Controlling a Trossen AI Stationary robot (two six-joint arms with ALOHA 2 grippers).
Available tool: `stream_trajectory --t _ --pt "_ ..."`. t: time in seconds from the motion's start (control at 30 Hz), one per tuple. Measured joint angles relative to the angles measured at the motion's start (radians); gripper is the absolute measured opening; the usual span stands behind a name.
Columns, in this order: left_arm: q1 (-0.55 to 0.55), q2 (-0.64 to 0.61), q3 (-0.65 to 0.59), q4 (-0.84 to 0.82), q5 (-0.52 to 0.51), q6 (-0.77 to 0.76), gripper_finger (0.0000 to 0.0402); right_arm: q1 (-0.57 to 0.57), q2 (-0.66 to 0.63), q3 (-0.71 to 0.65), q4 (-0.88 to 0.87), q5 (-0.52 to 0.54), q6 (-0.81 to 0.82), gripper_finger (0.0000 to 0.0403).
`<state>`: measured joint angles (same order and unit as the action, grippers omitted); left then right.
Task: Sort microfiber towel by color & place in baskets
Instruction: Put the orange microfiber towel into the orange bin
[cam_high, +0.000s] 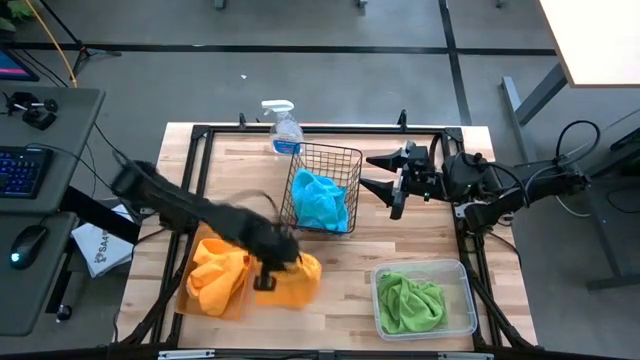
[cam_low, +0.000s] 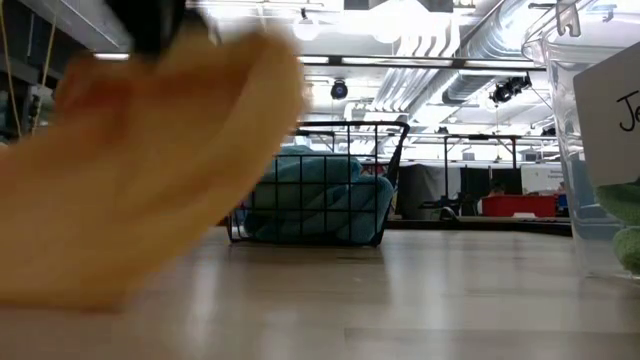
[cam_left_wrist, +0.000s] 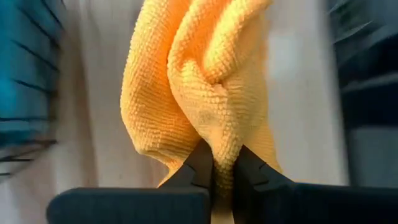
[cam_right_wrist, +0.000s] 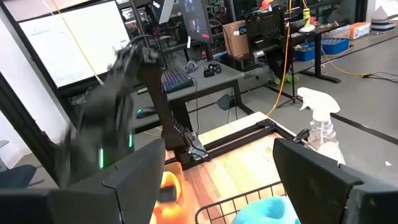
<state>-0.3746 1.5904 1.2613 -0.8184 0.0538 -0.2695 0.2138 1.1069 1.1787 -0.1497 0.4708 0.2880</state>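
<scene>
- The left gripper (cam_high: 265, 281) pinches an orange towel (cam_high: 296, 281), its fingers pressed on a narrow fold of cloth; the towel hangs just beside the orange tray (cam_high: 186, 294), on the side nearer the black wire basket (cam_high: 322, 187).
- A second orange towel (cam_high: 218, 277) already lies heaped on the tray. If the carried one comes down on that heap's edge, it may slide off onto the table (cam_high: 340, 310).
- The hold is on a thin ridge only. A quick swing toward the tray could, I judge, pull the fold out of the fingers and drop the cloth short.
- The trailing cloth hangs close to the basket holding the turquoise towel (cam_high: 321, 201); a snag on the wire could drag the basket.
- The green towel (cam_high: 409, 302) sits in the clear tub (cam_high: 463, 268), well apart from the tray, and seems at no risk.
- The right gripper (cam_high: 384, 172) waits with fingers spread, beyond the basket from the tray, near the spray bottle (cam_high: 285, 129).
</scene>
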Motion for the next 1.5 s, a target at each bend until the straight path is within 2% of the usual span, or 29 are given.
stream_trajectory --t 0.2,0.33,0.53,0.67,0.8,0.9,1.1,1.23,1.5 --pt "0.011 -0.329 0.047 -0.034 0.041 -0.098 0.0004 0.000 0.000 0.000 -0.005 0.000 0.000 0.0295" --pt "-0.021 -0.479 0.055 -0.215 -0.006 -0.298 0.0003 0.000 0.000 0.000 -0.022 0.000 0.000 0.0295" --pt "-0.172 -0.568 0.056 -0.609 -0.079 -0.613 0.0001 0.000 0.000 0.000 -0.047 -0.001 0.000 0.0295" --pt "-0.258 -0.571 0.024 -0.707 -0.177 -0.719 0.0001 0.000 0.000 0.000 -0.053 -0.001 0.000 0.0295" --pt "-0.300 -0.559 -0.077 -0.584 -0.185 -0.744 0.0001 0.000 0.000 0.000 -0.060 0.000 -0.001 0.0295" --pt "-0.332 -0.537 -0.185 -0.498 -0.127 -0.790 0.0001 0.000 0.000 0.000 -0.084 0.020 0.000 0.0295" --pt "-0.431 -0.481 -0.378 -0.353 0.003 -0.979 0.0000 0.000 0.000 0.000 -0.131 0.046 0.027 0.0295" --pt "-0.464 -0.439 -0.463 -0.222 -0.003 -1.064 0.0000 0.000 0.000 0.000 -0.134 0.046 0.026 0.0295" --pt "-0.414 -0.301 -0.567 0.071 -0.052 -1.023 0.0030 0.000 0.000 0.000 -0.137 0.046 0.022 0.0295"
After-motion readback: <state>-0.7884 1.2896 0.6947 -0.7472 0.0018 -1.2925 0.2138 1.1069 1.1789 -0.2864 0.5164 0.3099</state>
